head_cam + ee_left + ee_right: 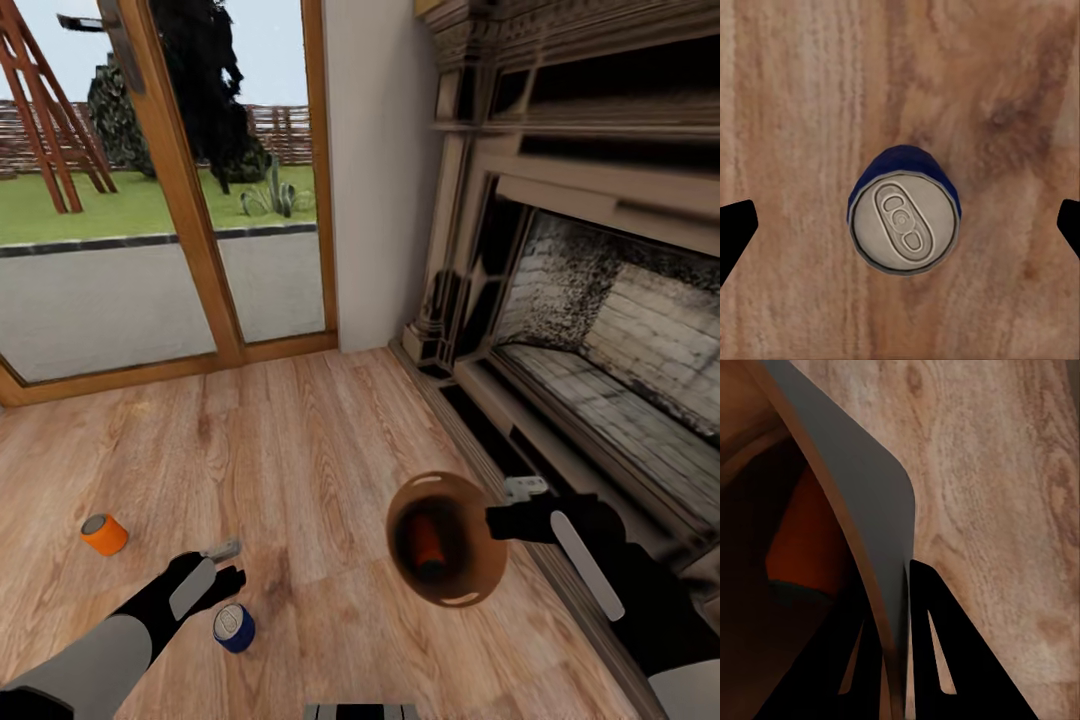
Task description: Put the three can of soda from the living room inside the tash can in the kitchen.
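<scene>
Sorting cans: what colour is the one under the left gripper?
Blue can, grey top; clearest in the left wrist view.

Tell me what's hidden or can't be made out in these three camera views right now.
- Reddish can: dim in the bin's shadow in the head and right wrist views.
- Blue can: its label unseen from above in the left wrist view.
- Left gripper: fingertips cut off by the frame's edges.
- Orange can: too small to read.
</scene>
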{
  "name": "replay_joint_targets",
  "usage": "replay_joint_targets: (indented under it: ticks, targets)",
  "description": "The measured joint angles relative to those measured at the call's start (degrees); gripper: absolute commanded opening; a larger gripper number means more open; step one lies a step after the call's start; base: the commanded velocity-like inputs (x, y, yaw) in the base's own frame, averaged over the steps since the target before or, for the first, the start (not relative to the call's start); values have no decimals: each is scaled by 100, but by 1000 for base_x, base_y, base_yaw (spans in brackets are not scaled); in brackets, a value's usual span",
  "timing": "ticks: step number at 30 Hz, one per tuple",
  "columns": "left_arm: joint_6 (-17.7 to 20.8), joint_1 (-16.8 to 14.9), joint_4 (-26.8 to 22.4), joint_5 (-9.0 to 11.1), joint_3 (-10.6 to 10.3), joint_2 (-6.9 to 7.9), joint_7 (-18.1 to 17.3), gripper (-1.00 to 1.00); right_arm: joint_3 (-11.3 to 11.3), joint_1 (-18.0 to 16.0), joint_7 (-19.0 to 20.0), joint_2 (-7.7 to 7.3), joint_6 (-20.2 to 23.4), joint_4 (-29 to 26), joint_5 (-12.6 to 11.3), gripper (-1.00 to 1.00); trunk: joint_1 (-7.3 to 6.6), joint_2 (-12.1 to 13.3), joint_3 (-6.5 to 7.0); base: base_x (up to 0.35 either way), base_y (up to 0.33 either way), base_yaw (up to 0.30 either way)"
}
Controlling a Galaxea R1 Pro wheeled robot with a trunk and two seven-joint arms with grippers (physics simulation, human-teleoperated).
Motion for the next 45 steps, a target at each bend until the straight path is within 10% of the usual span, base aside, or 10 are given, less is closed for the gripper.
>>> replay_joint_targets:
  ticks: [32, 39, 45]
  targets:
    - [9, -480, 86, 0, -40, 10, -39, 100, -67, 251, 16, -407, 1, -819, -107, -100, 82, -43, -709, 0, 0, 0]
    - [9, -480, 86, 1, -44, 1, -45, 100, -90, 440, 20, -947, 0, -1308, -906, -100, 100, -52, -864, 0, 0, 0]
    - [8, -481, 86, -1, -49, -6, -46, 100, -95, 480, 22, -1032, 1, -1386, -1032, -100, 116, -60, -997, 0, 0, 0]
